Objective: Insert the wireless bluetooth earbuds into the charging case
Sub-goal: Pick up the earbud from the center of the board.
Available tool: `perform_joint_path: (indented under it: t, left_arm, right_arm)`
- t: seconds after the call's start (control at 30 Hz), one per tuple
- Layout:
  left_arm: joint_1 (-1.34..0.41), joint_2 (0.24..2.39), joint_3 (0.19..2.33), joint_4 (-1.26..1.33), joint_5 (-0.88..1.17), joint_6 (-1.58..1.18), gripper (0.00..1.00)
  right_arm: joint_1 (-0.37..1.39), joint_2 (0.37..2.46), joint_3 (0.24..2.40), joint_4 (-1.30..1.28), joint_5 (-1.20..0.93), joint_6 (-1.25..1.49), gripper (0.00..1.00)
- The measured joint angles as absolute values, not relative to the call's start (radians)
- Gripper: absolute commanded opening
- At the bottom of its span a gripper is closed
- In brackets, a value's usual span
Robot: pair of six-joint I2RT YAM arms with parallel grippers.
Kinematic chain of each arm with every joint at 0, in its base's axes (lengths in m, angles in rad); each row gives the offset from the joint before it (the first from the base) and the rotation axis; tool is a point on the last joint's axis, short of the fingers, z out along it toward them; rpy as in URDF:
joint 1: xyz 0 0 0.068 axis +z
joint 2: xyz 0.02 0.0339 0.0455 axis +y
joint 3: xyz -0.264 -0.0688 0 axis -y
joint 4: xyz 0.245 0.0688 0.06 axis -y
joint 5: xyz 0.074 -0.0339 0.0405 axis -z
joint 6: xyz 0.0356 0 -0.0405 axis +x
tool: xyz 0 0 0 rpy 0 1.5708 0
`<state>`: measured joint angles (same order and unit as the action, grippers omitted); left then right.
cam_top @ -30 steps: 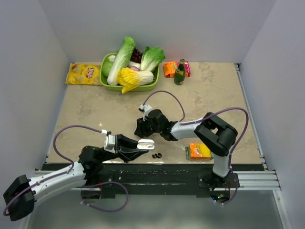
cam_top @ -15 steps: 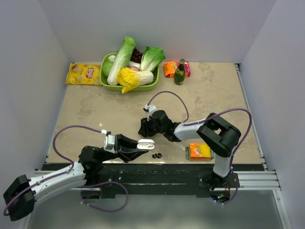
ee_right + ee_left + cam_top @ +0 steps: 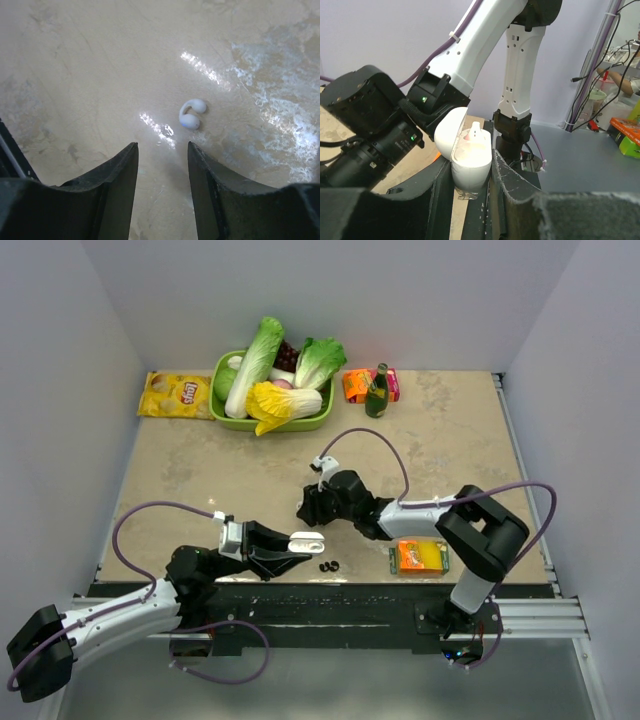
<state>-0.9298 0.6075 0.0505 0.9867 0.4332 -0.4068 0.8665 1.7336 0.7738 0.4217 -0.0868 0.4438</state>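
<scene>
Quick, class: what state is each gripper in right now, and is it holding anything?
Left gripper: shut on the open white charging case.
Right gripper: open, empty, a white earbud just ahead.

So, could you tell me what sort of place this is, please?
Probably a robotics lab test cell: a left arm and right arm bolted along a walled-in tabletop, staged props like a basket of vegetables and a chip bag, plus cables hanging beyond.
</scene>
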Motion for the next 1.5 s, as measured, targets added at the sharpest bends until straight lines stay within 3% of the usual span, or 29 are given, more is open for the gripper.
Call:
perform_joint_path:
  t: [0.17, 0.43, 1.03, 1.5]
  left_arm:
    - [-0.93, 0.604, 0.051, 0.988, 0.433, -0.409, 0.0]
    - [-0.93, 0.602, 0.051, 0.997, 0.434, -0.409, 0.0]
    - [-0.93, 0.609, 0.051, 1.001, 0.434, -0.408, 0.0]
    - [-0.93, 0.616, 0.051, 1.009, 0.434, -0.409, 0.0]
  right_arm:
    - [0.868, 1.694, 0.805, 0.408, -0.088, 0.434, 0.47]
    - [0.868, 1.796, 0.973, 0.342, -0.092, 0.402, 0.43]
    - [0.87, 1.863, 0.98, 0.282, -0.096, 0.377, 0.43]
    - [0.87, 1.863, 0.976, 0.276, -0.019, 0.377, 0.36]
